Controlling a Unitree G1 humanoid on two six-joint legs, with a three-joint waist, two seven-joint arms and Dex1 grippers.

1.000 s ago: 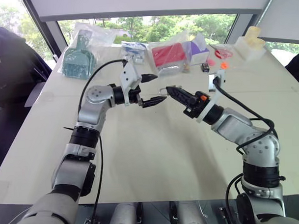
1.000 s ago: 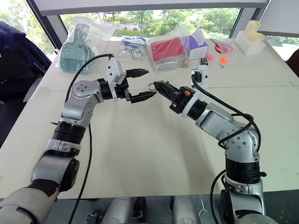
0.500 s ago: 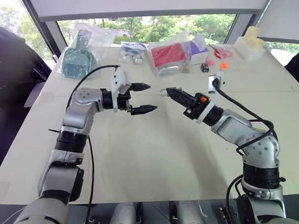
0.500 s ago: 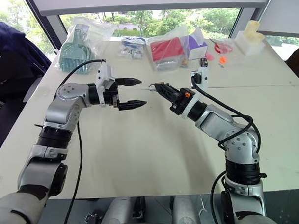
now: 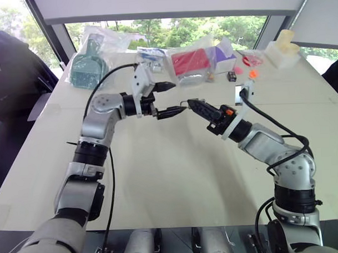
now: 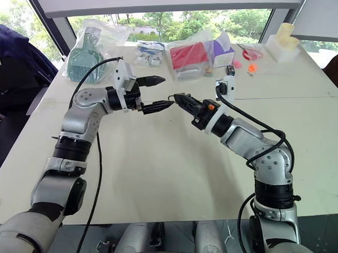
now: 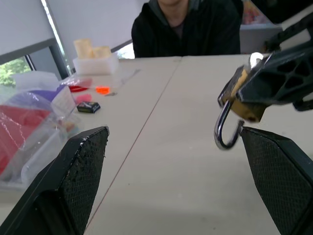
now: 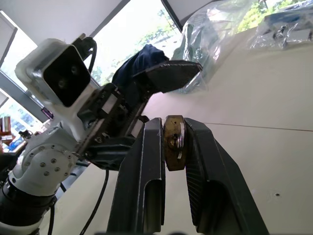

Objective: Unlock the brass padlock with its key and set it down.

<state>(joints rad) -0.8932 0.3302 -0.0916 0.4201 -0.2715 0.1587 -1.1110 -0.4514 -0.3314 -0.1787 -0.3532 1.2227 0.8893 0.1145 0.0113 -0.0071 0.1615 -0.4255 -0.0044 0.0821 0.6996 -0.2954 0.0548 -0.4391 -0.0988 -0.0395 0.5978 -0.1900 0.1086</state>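
1. The brass padlock (image 8: 173, 142) is in the air above the table (image 5: 176, 176), pinched between the two black fingers of the right gripper (image 8: 172, 147).
2. The two fingers press on the flat sides of the lock body, so the right gripper is closed on it and nearly shut. In the left wrist view the silver shackle (image 7: 224, 132) hangs down from the body as a hook, and one end of it looks free.
3. I cannot make out the key in any picture.
4. The left gripper (image 5: 169, 99) points sideways toward the right gripper, with its jaws spread wide and nothing between them. Its lower fingertip (image 5: 179, 109) is just beside the padlock, but I cannot tell if it touches. In the left wrist view the padlock stands close to one of the two fingers (image 7: 276, 166), not in the middle of the gap.
5. At the far edge of the table lie a teal scoop in a plastic bag (image 5: 89, 65), a red pack in a bag (image 5: 190, 62), a small black box (image 5: 232, 76) and some orange bits (image 5: 252, 73).
6. A person in a dark top (image 7: 188, 27) sits at the right side of the table.
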